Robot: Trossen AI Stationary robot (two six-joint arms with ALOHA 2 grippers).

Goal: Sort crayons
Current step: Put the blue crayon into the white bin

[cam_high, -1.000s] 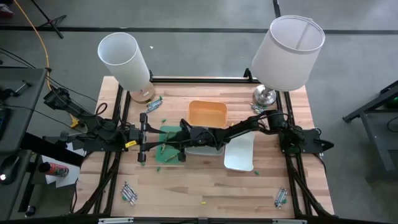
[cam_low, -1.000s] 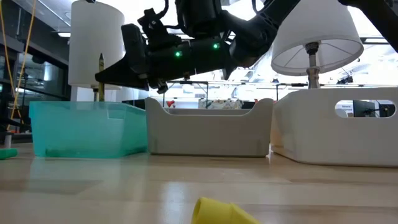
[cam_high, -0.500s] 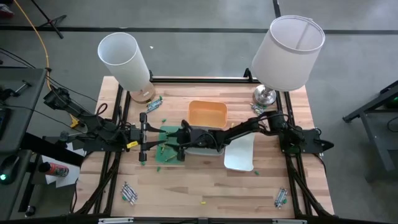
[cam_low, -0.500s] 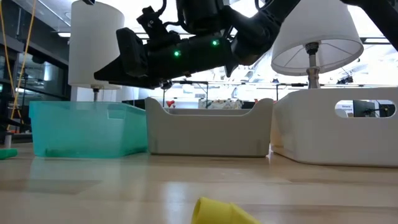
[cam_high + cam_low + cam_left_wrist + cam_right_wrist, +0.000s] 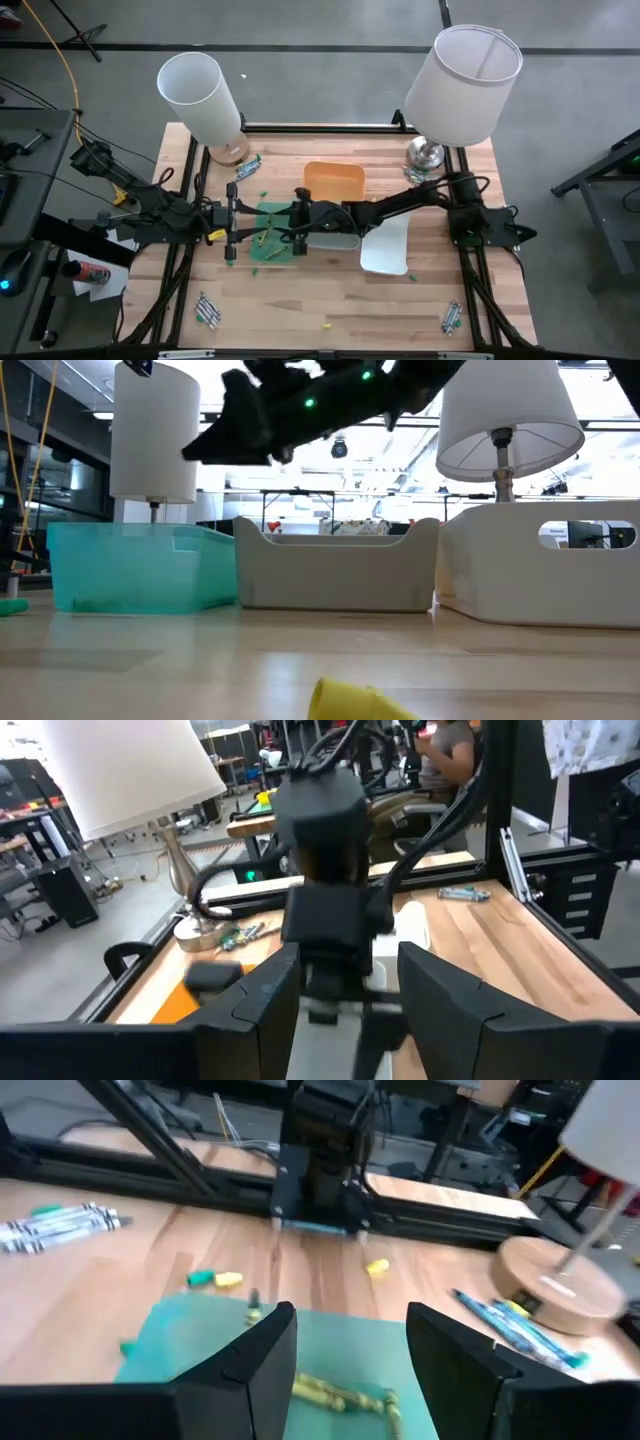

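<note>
My right gripper [image 5: 282,228] hangs open above the teal tray [image 5: 262,246], with nothing between its fingers [image 5: 262,1350]. Olive-green crayons [image 5: 340,1395] lie on the tray's floor below it, and one more [image 5: 253,1308] shows near the tray's far rim. In the low view the gripper [image 5: 205,450] is well above the tray [image 5: 140,565]. My left gripper [image 5: 245,218] waits open just left of the tray, facing the right arm [image 5: 325,890]. Loose crayons lie on the table: a green and yellow pair [image 5: 215,1279], a yellow one [image 5: 377,1266] and a yellow one at the near edge [image 5: 355,700].
A grey tray [image 5: 335,565], a white tray [image 5: 385,247] and an orange tray [image 5: 333,183] stand right of the teal one. Two lamps [image 5: 200,95] [image 5: 462,80] stand at the far corners. Crayon bundles lie by the left lamp's base [image 5: 248,165] and near the front corners [image 5: 207,310] [image 5: 452,318].
My right gripper has opened and let go of a dark olive crayon that it held upright over the teal tray; the crayon has dropped out of sight into the tray. The gripper has then gone up, away from the tray.
</note>
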